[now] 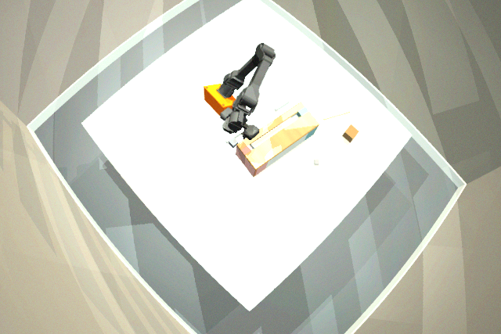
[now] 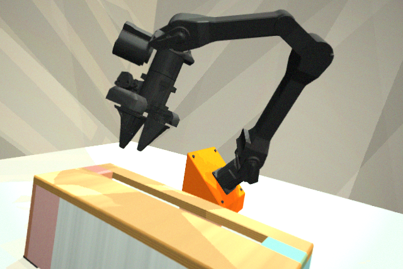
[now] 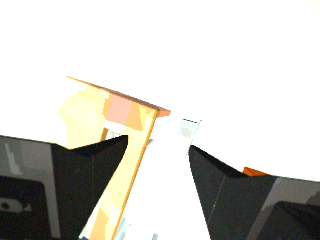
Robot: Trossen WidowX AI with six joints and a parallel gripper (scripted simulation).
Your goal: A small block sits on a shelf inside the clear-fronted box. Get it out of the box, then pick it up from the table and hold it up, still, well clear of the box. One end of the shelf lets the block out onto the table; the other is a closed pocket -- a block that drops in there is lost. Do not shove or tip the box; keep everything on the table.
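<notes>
The wooden box (image 1: pixel 292 131) (image 2: pixel 146 217) (image 3: pixel 82 111) lies on the white table (image 1: pixel 161 152) with a long slot in its top, one pink end and one cyan end. A small pale block (image 1: pixel 232 143) (image 3: pixel 190 127) lies on the table just beyond the pink end, apart from the box. My gripper (image 1: pixel 242 134) (image 2: pixel 131 147) (image 3: pixel 158 144) is open and empty. It points down, above the table beside the box's pink end, with the pale block a little ahead of the fingertips. The shelf inside the box is hidden.
The arm's orange base (image 1: pixel 214 99) (image 2: pixel 201 174) (image 3: pixel 252 171) stands close behind the box. A tan cube (image 1: pixel 350 133), a tiny white piece (image 1: pixel 315 162) and a thin stick (image 1: pixel 336 116) lie on the table past the cyan end.
</notes>
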